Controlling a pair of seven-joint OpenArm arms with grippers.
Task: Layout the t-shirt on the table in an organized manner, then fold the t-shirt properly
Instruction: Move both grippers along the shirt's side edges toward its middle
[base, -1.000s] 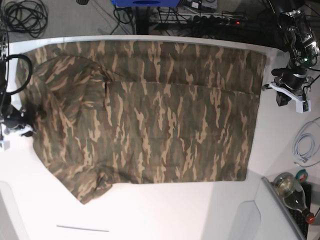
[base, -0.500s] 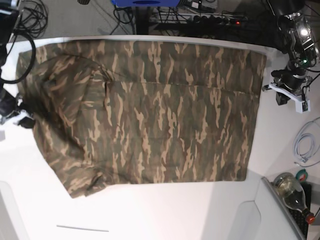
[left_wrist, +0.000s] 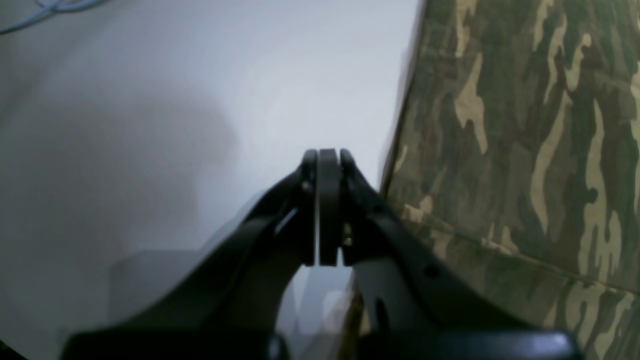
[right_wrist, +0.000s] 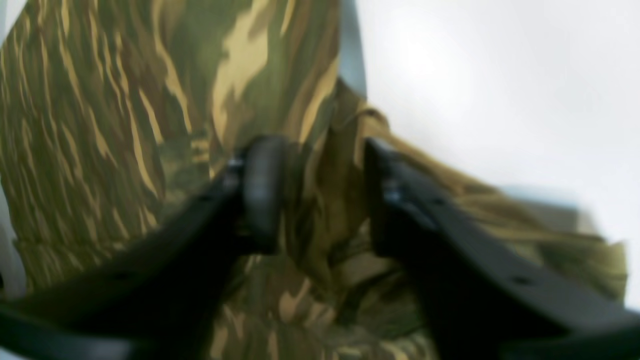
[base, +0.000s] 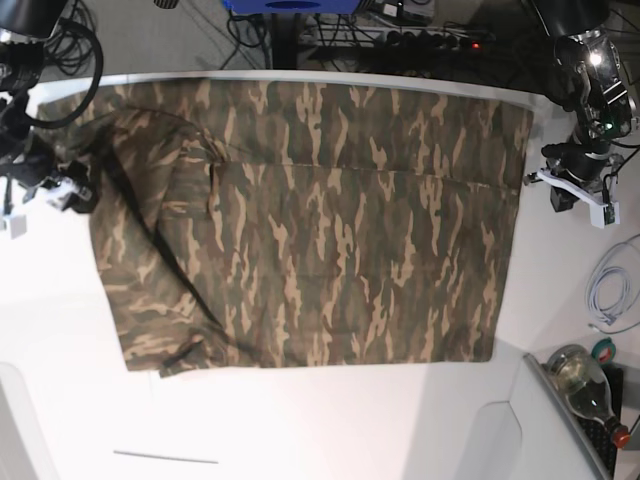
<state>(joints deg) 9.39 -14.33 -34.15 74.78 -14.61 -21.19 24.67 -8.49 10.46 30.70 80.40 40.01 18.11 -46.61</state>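
t-shirt (base: 310, 225): one, camouflage, spread flat across the middle of the tabletop (base: 300, 430); a folded flap lies over its end nearest the right gripper.
right gripper (right_wrist: 320, 195): at that shirt end, jaws parted, bunched cloth between them; cannot tell whether the pads press it.
left gripper (left_wrist: 322, 210): clenched on nothing, over bare tabletop just beside the opposite shirt edge.
count: one shirt, two grippers.
open room: wide bare strip along the near side; far edge of shirt close to the tabletop rim.
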